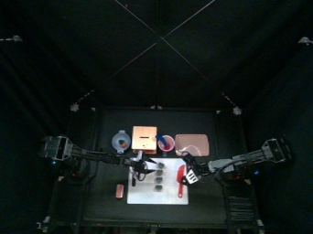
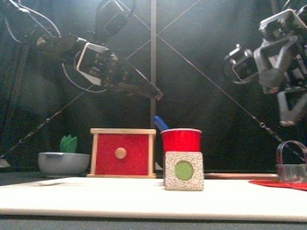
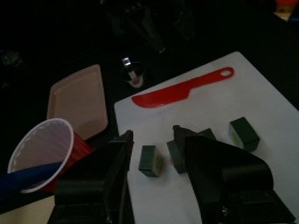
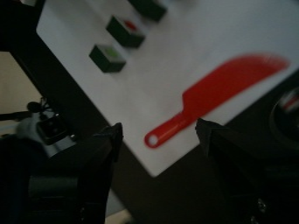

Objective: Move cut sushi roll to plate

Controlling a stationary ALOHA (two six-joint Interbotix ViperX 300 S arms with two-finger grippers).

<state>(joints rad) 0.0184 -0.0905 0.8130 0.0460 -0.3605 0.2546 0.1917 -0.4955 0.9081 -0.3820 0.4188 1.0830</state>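
Overhead and wrist views of the counter (image 1: pixel 110 206) with both arms raised above it. The cut sushi roll (image 3: pixel 193 147) lies as small dark pieces with green sides in a row on a white cutting board (image 1: pixel 156 196); four pieces show in the left wrist view, spaced apart, none touching. A red knife (image 3: pixel 177 88) lies flat on the same board, beside the pieces and clear of them. The plate (image 1: pixel 192 143), pinkish-brown, sits on the counter beyond the board, toward the right arm's side, and holds none of the pieces. Left of it stand a red-and-wood box and a blue-grey round dish (image 1: pixel 121 140).

The left tool (image 3: pixel 165 175) hangs over the row of pieces with jaws parted around one piece's position, gripping nothing. The right tool (image 4: pixel 158 153) stands wide apart above the knife handle, empty.

A red cup (image 2: pixel 181 140) with a white rim appears in the front view behind a speckled sushi piece bearing a green oval (image 2: pixel 182 170); the red-and-wood box (image 2: pixel 122 154) stands beside it. No legible writing is visible on any item.
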